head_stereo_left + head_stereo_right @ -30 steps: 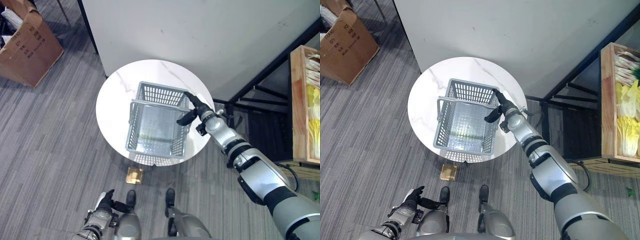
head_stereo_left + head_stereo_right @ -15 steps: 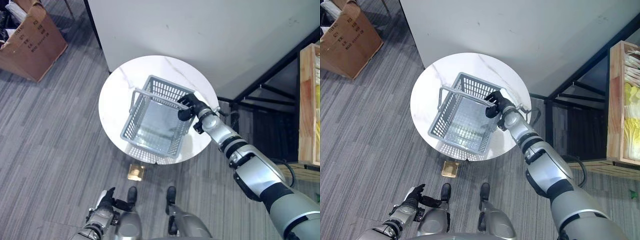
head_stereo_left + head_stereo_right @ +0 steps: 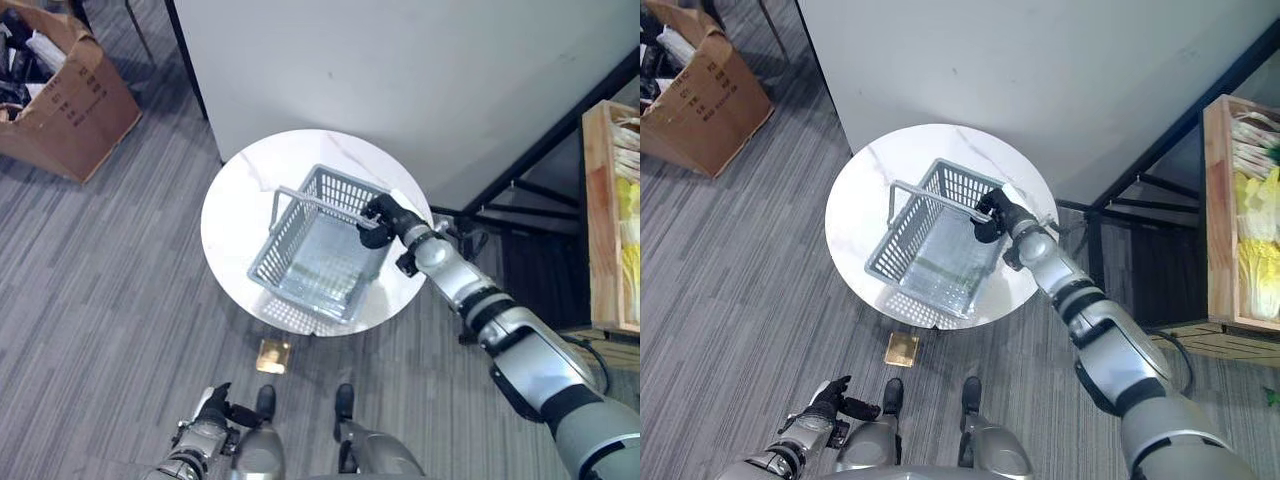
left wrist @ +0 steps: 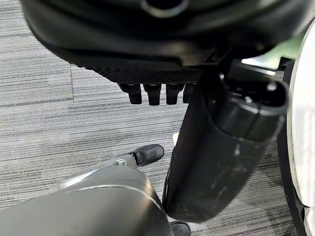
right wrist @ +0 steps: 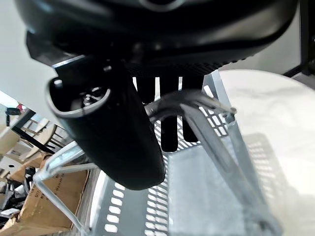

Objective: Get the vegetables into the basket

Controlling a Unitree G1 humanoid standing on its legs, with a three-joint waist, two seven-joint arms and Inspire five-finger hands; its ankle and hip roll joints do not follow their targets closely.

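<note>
1. Basket [image 3: 318,250] sits tilted on the round tabletop [image 3: 232,215], grey plastic, nothing visible inside that I can make out. Its handle [image 3: 315,200] stands up across the top.
2. R hand [image 3: 381,218] is at the basket's right rim near the handle's end; in the wrist view its fingers [image 5: 169,129] are curled round the handle w/ the thumb alongside, so clamped on it.
3. L hand [image 3: 211,411] hangs at about tabletop height, fingers relaxed and apart, holding nothing.
4. Veg: pale and yellow greens lie in a wooden crate [image 3: 1222,215] on my right, well apart from the tabletop.
5. Risks as I judge them: basket is tipped, so it could slide off the tabletop edge; the off-centre grip could let it swing or twist.
</note>
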